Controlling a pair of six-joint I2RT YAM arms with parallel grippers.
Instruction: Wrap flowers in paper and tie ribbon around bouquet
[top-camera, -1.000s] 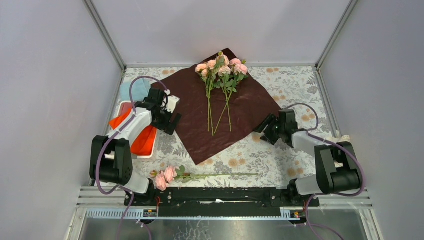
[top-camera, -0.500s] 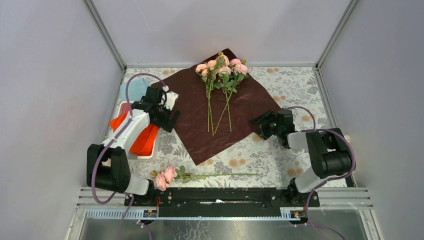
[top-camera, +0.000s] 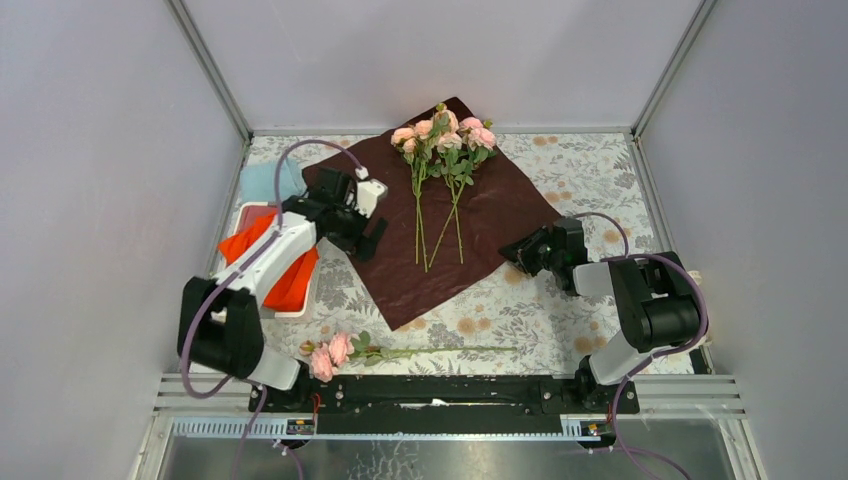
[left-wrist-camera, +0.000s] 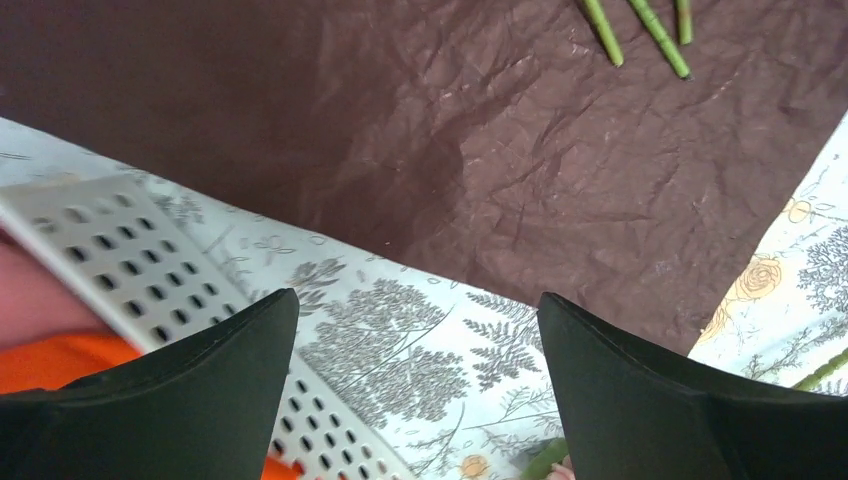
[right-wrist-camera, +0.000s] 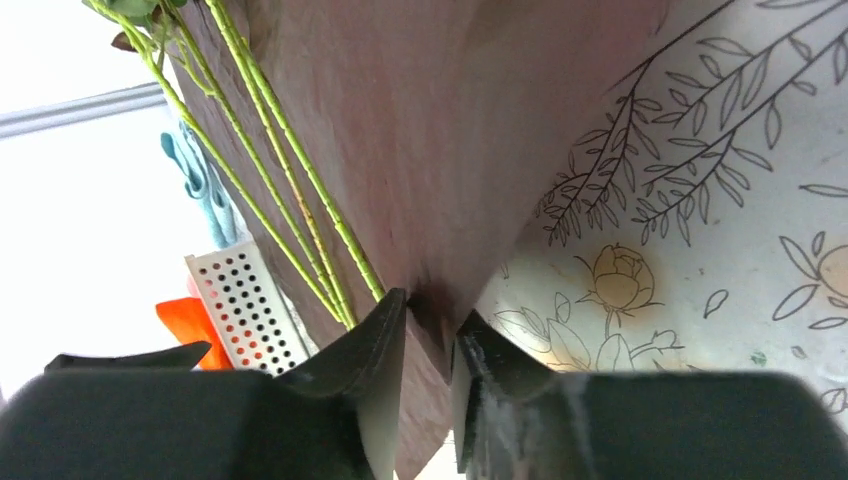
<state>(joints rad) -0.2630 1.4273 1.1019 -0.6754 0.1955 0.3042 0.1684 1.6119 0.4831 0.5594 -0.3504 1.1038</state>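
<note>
While your right claw (right-wrist-camera: 430, 305) nips the paper (top-camera: 400, 260) by its 3 o'clock corner, jaws narrowed onto the sheet, your left claw (left-wrist-camera: 418, 320) hangs wide apart over the 9 o'clock edge, holding nothing. That dark red sheet lies spread on the flower-printed tablecloth (top-camera: 590, 175), flowers (top-camera: 445, 135) across its 12 o'clock half, stems toward 6. Plain grey walls (top-camera: 440, 50) close three sides; one more rose (top-camera: 335, 350) lies at 7 o'clock.
</note>
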